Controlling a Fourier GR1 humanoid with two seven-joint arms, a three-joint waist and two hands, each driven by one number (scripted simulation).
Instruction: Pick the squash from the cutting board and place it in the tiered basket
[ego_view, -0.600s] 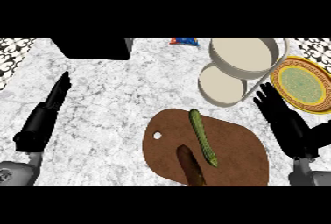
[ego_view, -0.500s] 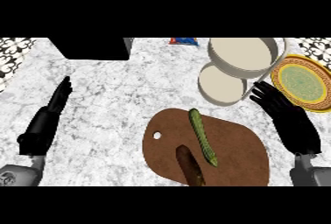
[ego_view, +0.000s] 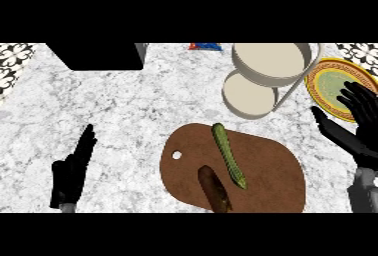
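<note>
Squash (ego_view: 229, 156) is seen lying on cutting board (ego_view: 275, 174), beside a dark item (ego_view: 214, 189), poss. a sweet potato. Right hand (ego_view: 363, 131) is held open, fingers spread, nr tiered basket (ego_view: 251, 95); left hand (ego_view: 71, 170) open, fingers straight.

I can read no word, label, brand or number anywhere on my feed (the red-and-blue packet (ego_view: 204, 46) just left of the tiered basket (ego_view: 269, 60) shows too little to tell; the plate (ego_view: 325, 66) just right of it carries only ornament).
</note>
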